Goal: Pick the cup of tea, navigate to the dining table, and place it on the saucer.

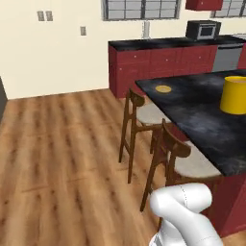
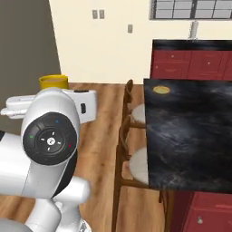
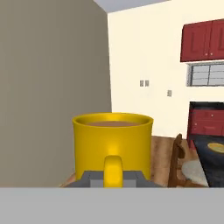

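Cup of tea (image 3: 112,144) held, gripper (image 3: 113,178) fingertips hidden

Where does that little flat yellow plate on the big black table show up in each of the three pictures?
Left base view: the small flat round yellow saucer lies near the far left corner of the glossy black marbled table.
Right base view: upper right of centre, by the table's far left corner.
Hand view: at the right edge, partly cut off.
Shared landmark: the wooden stools beside that table edge.

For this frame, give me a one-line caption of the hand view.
Gripper holds the cup of tea upright; saucer waits on the dining table.
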